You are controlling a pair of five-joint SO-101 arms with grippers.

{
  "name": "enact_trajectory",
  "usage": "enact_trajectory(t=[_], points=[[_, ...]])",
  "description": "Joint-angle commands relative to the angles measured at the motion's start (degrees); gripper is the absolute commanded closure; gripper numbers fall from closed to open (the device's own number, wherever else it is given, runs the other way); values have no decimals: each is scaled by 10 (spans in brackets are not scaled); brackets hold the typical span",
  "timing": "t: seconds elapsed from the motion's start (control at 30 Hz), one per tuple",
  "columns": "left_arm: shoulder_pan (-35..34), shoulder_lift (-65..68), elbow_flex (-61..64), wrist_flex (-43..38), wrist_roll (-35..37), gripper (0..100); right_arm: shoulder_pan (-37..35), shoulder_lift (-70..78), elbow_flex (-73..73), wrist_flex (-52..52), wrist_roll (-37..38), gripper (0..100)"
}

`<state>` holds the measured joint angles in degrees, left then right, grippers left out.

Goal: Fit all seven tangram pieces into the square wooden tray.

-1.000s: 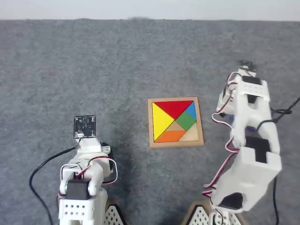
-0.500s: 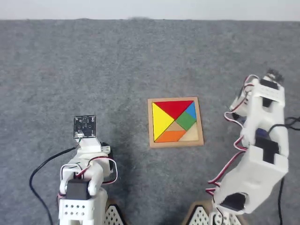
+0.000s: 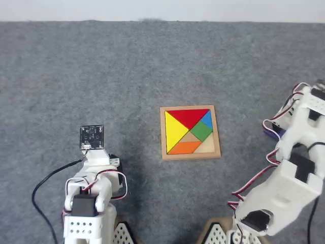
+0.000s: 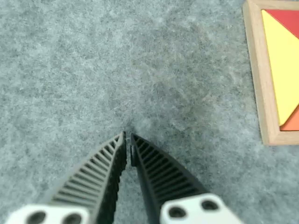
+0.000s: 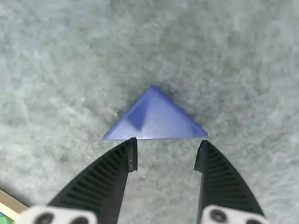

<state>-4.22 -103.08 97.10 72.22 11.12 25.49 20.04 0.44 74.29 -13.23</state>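
Right gripper (image 5: 167,142) is spread wide, nothing in it, hanging low over the grey mat (image 5: 56,56). The last piece, the blue triangle (image 5: 154,119), lies flat just beyond my fingertips, its long edge facing them. It sits well apart from the tray (image 3: 163,133), off to the right side of the table.

Left gripper (image 4: 127,136) is clenched on nothing, tips together over the mat, near the tray's side rim.

What worries me is that the triangle is thin and flat on soft pile. If I close from here, my fingers (image 5: 132,151) look set to meet in front of the long edge, not around the piece, and I'd guess they would nudge it away or snag the mat. If I clamp on the two sloping sides instead, the squeeze could squirt it forward out of the grip. And the pale corner (image 3: 207,146) in the tray looks like the one gap left, so a piece carried in at the wrong angle would jam on its neighbours.

My right wrist view gives me the triangle and my finger gap plainly. From the high view my own right arm (image 3: 294,168) covers part of the triangle, but I get the whole tray, its colours seated, and both arms' places. The left wrist view adds the tray's rim close up.
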Motion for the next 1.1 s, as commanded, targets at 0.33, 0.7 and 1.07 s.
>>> enact_trajectory(t=[0.33, 0.7, 1.07], points=[[-4, -11, -7, 1, -6, 986, -3, -7, -30, -7, -345, 783], [-4, -11, -7, 1, -6, 986, 0, 60, -47, -75, -371, 783], [-4, -11, -7, 1, -6, 986, 58, 149, -160, -37, -368, 786]])
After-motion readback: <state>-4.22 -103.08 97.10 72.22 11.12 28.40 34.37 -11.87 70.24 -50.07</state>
